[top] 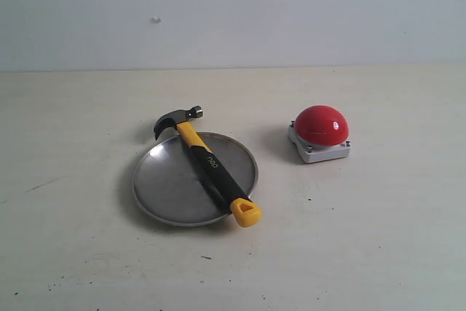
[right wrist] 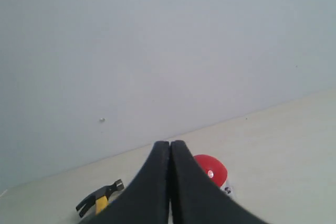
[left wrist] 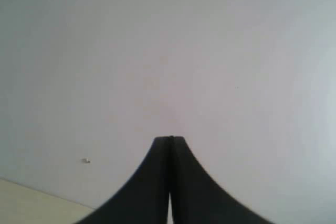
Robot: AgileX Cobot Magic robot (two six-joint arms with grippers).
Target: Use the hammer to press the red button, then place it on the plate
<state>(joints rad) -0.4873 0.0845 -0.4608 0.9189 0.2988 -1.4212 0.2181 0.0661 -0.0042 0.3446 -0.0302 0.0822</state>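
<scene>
The hammer lies diagonally across the silver plate, its dark head past the far rim and its yellow looped end over the near rim. To the right, apart from the plate, sits the red button on its grey base. Neither arm shows in the exterior view. My left gripper is shut and empty, facing the wall. My right gripper is also shut and empty; past its fingers I see the red button and the hammer's head.
A pale tabletop spreads around the objects, with small dark specks near the front. A plain light wall stands behind, with a small mark on it.
</scene>
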